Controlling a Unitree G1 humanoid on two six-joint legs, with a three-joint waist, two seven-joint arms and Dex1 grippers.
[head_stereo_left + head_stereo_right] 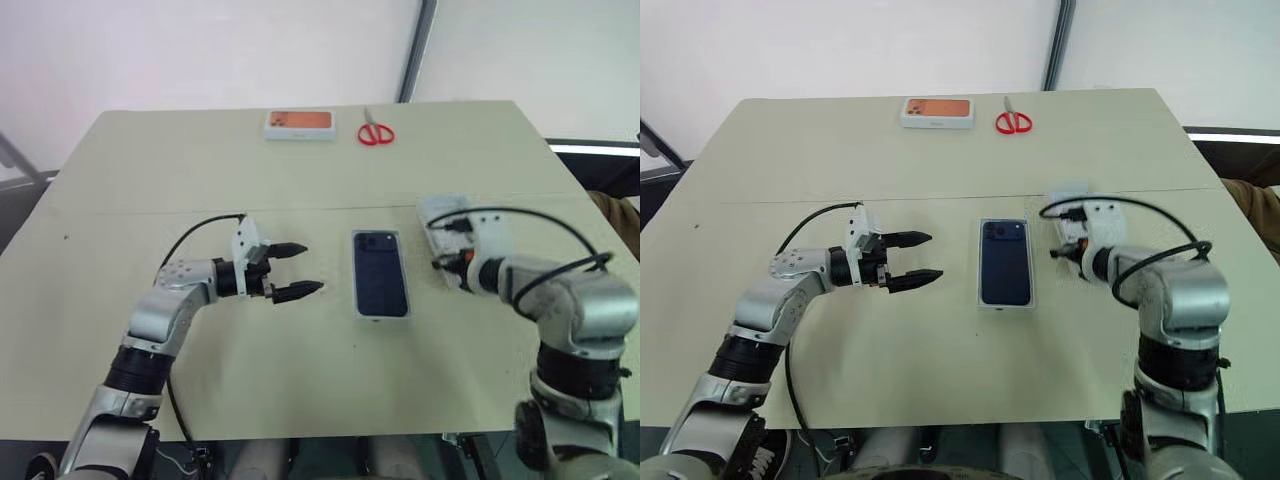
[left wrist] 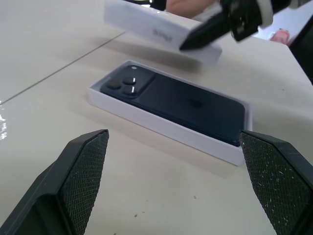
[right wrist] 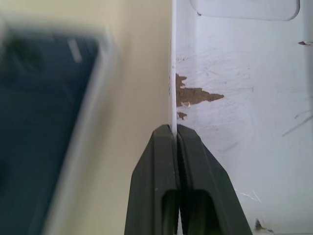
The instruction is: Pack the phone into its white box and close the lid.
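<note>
The right gripper (image 3: 175, 134) was pressed together on one thin wall of the lid (image 2: 161, 30), pinching that wall between its two black fingers, with the lid's torn white inside facing its wrist camera. In the left wrist view the lid hung tilted just above the surface (image 1: 200, 180), clear of it along the near edge and just beyond the far long side of the white box (image 2: 161, 128). The phone (image 1: 379, 272) already lay flat in that box, camera cluster up, at the middle of the surface between the two arms. The left gripper (image 1: 290, 270) hovered near the box's left side with its fingers spread wide, holding nothing and pointing toward the box.

The step in hand appeared to be carrying the lid over the box. To do it well, the lid would likely need to be levelled with its open side down and lined up squarely over the four walls before being lowered, since a grip on a single wall lets it swing and catch on a corner. The open left gripper could probably steady the box so it would not slide. At the far edge lay an orange-printed box (image 1: 299, 123) and red scissors (image 1: 375, 132), well apart from the work.
</note>
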